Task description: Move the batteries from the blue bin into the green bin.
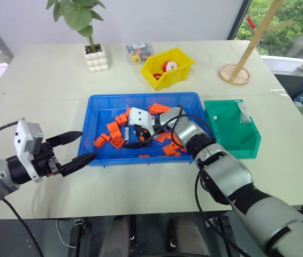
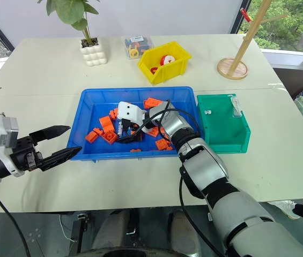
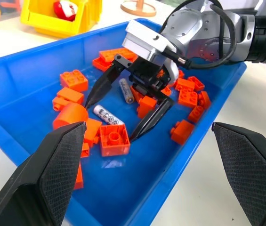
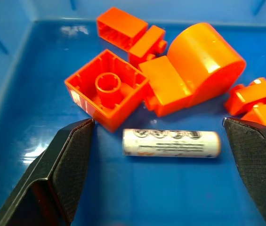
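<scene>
The right gripper (image 3: 123, 113) is lowered inside the blue bin (image 1: 100, 104), with its two black fingers spread wide and nothing held between them. One battery (image 4: 171, 143) is seen lying flat on the floor of the blue bin, directly between the two fingers. In the right wrist view its long axis runs across the gap, from one finger toward the other, so the fingers stand at the ends of the cylinder and not at its sides. This is the relation on which the coming move depends: it is judged that the fingers can close on the battery's ends as they stand, though the battery may slip out lengthwise.

An open-topped orange brick (image 4: 107, 88) lies just beside the battery, near one finger, and could be caught together with it. A second battery (image 3: 126, 90) is seen a little farther along the bin floor, beside the same gripper, among other orange bricks.

The left gripper (image 1: 68, 151) is held outside the blue bin, off its near left corner, with its fingers also wide apart and empty. The right arm is clearly the nearer one to the batteries. The green bin (image 1: 250, 142) stands touching or almost touching the right wall of the blue bin.
</scene>
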`<action>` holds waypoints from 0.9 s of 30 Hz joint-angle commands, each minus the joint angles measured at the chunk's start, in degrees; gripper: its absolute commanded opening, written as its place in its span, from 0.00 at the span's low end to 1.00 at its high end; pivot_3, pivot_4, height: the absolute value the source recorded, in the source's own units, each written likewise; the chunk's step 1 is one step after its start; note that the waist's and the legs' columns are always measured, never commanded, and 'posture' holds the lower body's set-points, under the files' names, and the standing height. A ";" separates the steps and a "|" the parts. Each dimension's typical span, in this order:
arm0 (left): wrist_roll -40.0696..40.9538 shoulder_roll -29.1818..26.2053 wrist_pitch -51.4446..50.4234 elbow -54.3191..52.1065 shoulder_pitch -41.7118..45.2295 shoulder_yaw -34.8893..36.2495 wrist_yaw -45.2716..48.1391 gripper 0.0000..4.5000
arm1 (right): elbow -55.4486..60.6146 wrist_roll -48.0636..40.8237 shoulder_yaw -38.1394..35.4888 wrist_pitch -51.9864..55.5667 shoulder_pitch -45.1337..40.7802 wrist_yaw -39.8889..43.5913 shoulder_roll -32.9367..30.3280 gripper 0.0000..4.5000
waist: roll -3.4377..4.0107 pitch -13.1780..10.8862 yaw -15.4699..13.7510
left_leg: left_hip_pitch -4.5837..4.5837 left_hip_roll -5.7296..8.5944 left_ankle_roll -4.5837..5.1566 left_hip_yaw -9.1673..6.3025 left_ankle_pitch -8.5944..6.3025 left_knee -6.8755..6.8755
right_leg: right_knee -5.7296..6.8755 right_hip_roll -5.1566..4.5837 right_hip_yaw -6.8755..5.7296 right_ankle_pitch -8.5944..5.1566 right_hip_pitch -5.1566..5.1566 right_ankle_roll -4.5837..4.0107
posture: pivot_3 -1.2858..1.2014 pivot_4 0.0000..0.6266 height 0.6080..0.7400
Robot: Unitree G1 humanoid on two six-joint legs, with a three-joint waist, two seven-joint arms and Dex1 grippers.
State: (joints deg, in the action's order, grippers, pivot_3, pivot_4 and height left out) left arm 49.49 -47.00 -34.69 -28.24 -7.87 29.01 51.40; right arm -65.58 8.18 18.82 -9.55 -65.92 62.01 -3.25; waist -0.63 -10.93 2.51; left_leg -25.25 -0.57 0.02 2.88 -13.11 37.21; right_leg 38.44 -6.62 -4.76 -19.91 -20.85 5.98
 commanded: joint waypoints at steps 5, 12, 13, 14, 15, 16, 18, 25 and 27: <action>0.36 0.52 1.14 -2.46 -0.19 1.28 -0.99 1.00 | -2.00 1.55 -0.34 -0.72 -1.30 -0.22 0.25 0.73 | 0.00 0.00 0.02 | 0.02 0.00 0.00 0.00 0.00 0.00 | 0.01 0.00 0.00 0.00 0.01 0.00 | 0.52 0.24 1.00; 0.38 0.49 1.20 -2.61 0.02 1.29 -1.39 1.00 | -1.70 1.83 -0.72 -0.57 -1.03 0.14 0.21 0.50 | 0.00 0.00 0.01 | 0.02 0.00 0.00 0.00 0.00 0.00 | 0.01 0.00 0.00 0.00 0.01 -0.01 | 0.52 0.24 1.00; 0.27 0.51 1.28 -2.52 0.13 1.11 -1.43 1.00 | -1.44 1.66 -0.93 -0.54 -1.12 0.12 0.25 0.50 | 0.00 0.00 0.01 | 0.02 0.00 0.00 0.00 0.00 0.00 | 0.01 0.00 0.01 0.00 0.01 -0.01 | 0.52 0.24 1.00; 0.19 0.51 1.34 -2.44 0.20 1.01 -1.44 1.00 | -1.26 1.57 -1.09 -0.50 -1.19 0.13 0.30 0.50 | 0.00 0.00 0.01 | 0.02 0.00 0.00 0.01 0.00 0.00 | 0.01 0.00 0.00 0.00 0.01 -0.01 | 0.52 0.24 1.00; 0.13 0.53 1.38 -2.36 0.26 0.92 -1.45 1.00 | -1.06 1.55 -1.21 -0.60 -1.26 0.09 0.29 0.50 | 0.00 0.00 0.01 | 0.02 0.00 0.00 0.00 0.00 0.00 | 0.01 0.00 0.00 0.00 0.01 -0.01 | 0.52 0.24 1.00; 0.07 0.56 1.43 -2.26 0.33 0.81 -1.47 1.00 | -0.77 1.43 -1.44 -0.67 -1.41 0.09 0.25 0.50 | 0.00 0.00 0.01 | 0.02 0.00 0.00 0.00 0.00 0.00 | 0.01 0.00 0.00 0.00 0.01 -0.01 | 0.52 0.24 1.00; -0.07 0.64 1.50 -2.09 0.41 0.62 -1.48 1.00 | 0.00 0.99 -2.01 -0.62 -1.90 0.23 0.00 0.50 | 0.00 0.00 0.01 | 0.02 0.00 -0.01 0.00 0.00 0.00 | 0.01 0.00 0.00 0.00 0.00 -0.01 | 0.52 0.24 1.00; -0.47 0.96 1.67 -1.40 0.95 -0.26 -1.12 1.00 | 6.48 -2.92 -5.87 2.28 -4.81 2.69 -2.48 0.50 | 0.02 -0.01 0.00 | 0.01 0.00 0.00 0.01 0.00 0.00 | 0.01 0.00 0.00 0.00 -0.01 -0.01 | 0.52 0.24 1.00; -0.46 0.91 1.74 -1.13 1.57 -1.00 -0.53 1.00 | 8.41 -3.69 -6.83 3.54 -5.55 3.25 -3.69 0.50 | 0.02 -0.01 -0.02 | 0.01 0.00 -0.01 0.01 0.00 0.00 | 0.01 0.00 0.01 0.00 -0.02 -0.01 | 0.52 0.24 1.00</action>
State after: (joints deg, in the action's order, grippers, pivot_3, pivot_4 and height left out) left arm 49.06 -46.07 -34.29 -29.05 -6.79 27.90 50.25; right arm -60.64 6.36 13.77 -6.52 -69.17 64.68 -6.49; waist -0.61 -10.94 2.49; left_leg -25.24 -0.57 0.02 2.89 -13.11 37.21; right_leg 38.45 -6.62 -4.76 -19.91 -20.87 5.97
